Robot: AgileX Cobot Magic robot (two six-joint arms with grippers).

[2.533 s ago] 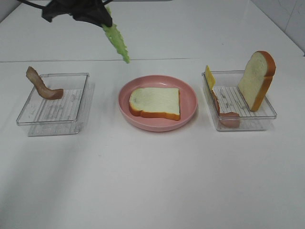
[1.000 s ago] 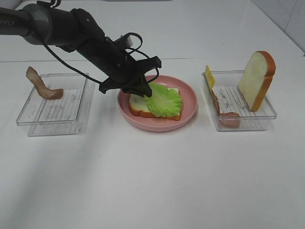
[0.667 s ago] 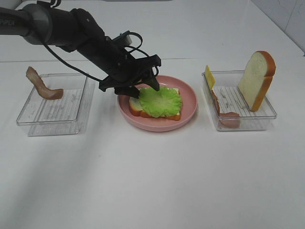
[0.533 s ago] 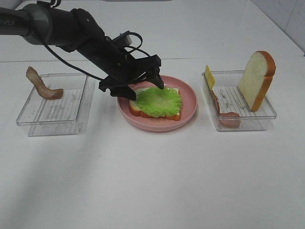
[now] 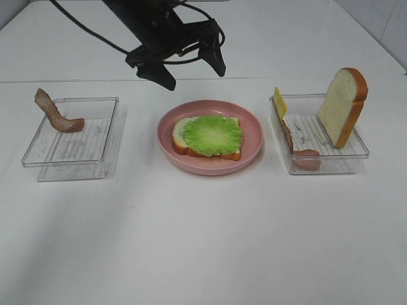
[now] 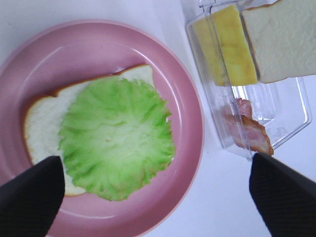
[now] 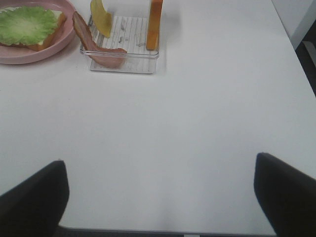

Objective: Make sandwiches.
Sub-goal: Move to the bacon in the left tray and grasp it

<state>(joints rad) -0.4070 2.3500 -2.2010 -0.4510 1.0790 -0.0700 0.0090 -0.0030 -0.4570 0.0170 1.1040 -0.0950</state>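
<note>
— Two trays and a plate, was that all the table [image 5: 203, 241] held?
— Yes. The table was white and smooth, with a thin seam [image 5: 76, 81] running across it behind the trays. Past its far right corner showed a pale surface with faint tile lines [image 5: 389, 22]; wall or floor, I could not tell.
— And the sandwich?
— The sandwich [image 5: 206, 136] lay in the pink plate [image 5: 253, 147] at the middle, between the trays. It was one bread slice [image 5: 182, 138] lying flat with a lettuce leaf [image 5: 212, 133] spread on top, covering most of it.
— The other food?
— The left tray [image 5: 38, 159] had a bacon strip [image 5: 56, 115] leaning over its back corner. The right tray [image 5: 356, 152] held a second slice [image 5: 343, 107] standing on edge, a cheese square [image 5: 280, 101] propped at the wall nearest the plate, and a second bacon strip [image 5: 299, 149] draped along that same side.
— The grippers?
— The left gripper [image 5: 195, 77] hung above the plate's far side, fingers spread wide, holding nothing, clear of the lettuce. The right gripper [image 7: 158, 197] was spread wide too and empty, over bare table, with the right tray ahead of it.
</note>
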